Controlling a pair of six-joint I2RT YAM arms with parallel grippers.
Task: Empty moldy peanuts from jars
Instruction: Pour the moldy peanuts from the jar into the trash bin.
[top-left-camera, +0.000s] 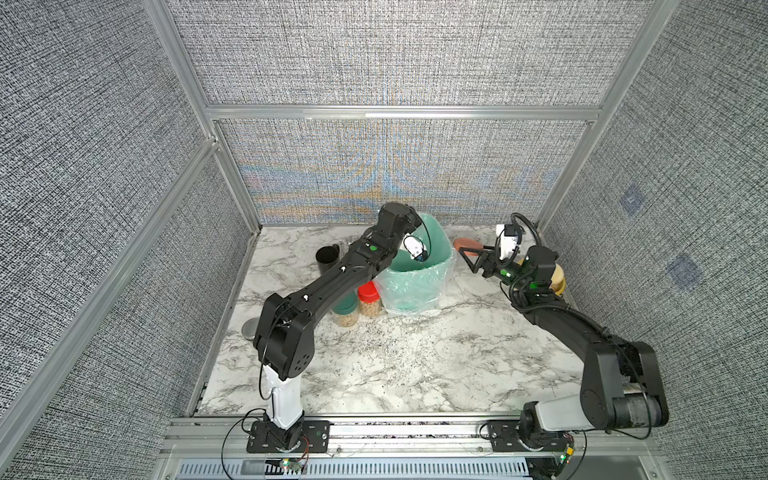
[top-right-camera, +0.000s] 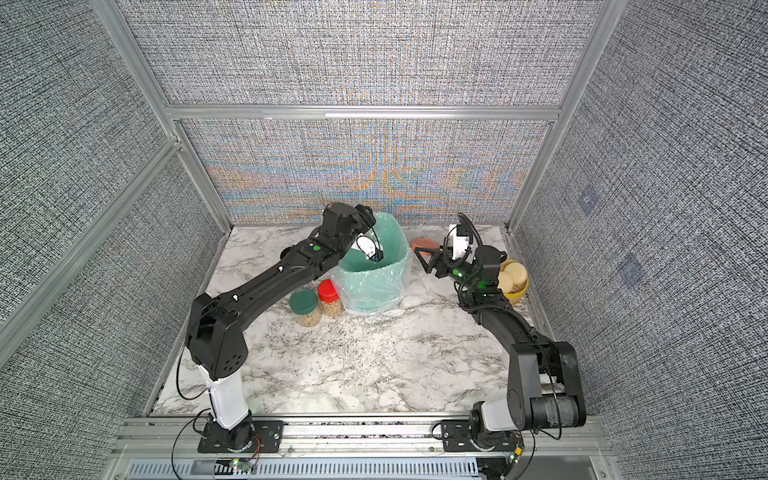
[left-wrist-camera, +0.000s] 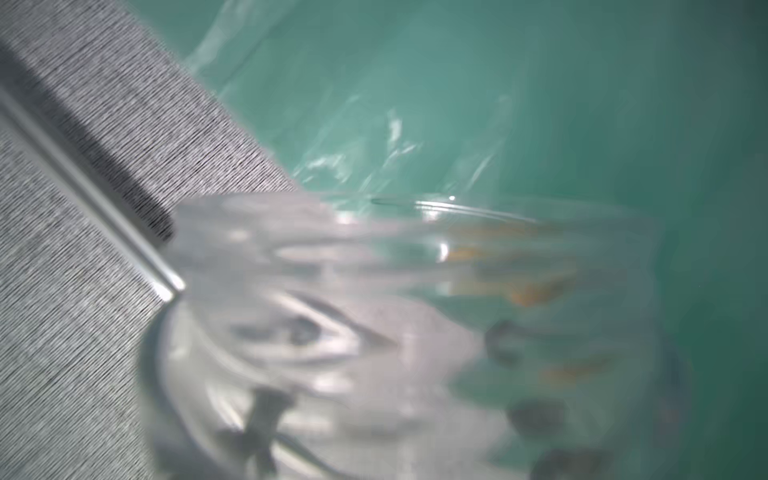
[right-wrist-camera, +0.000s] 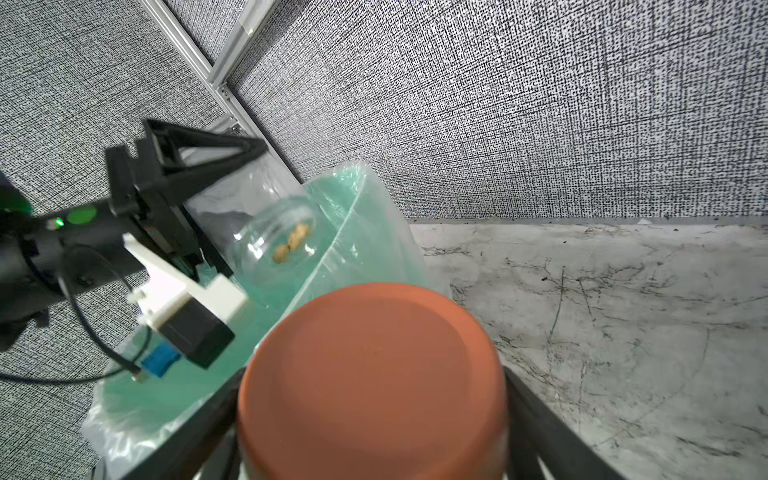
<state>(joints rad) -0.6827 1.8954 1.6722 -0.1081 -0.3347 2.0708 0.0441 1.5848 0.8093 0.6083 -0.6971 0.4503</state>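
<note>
Left gripper (right-wrist-camera: 247, 212) is clamped on the open jar (right-wrist-camera: 276, 237), tipped into the bin (right-wrist-camera: 365, 232) beneath it; a few peanuts (right-wrist-camera: 291, 243) sit inside the jar. Right gripper (right-wrist-camera: 374, 424) is closed around the lid (right-wrist-camera: 374, 357), just beside the bin. Risk: those nuts may not fall without a steeper tilt, or the smooth jar could slip from the fingers into the bin

Three jars (top-right-camera: 306, 309) (top-right-camera: 331, 300) (right-wrist-camera: 266, 232), one orange lid (right-wrist-camera: 374, 374), one green bin (top-right-camera: 374, 293), one black mug (top-left-camera: 327, 257), one tin (top-left-camera: 249, 329), one bowl (top-right-camera: 516, 296).
</note>
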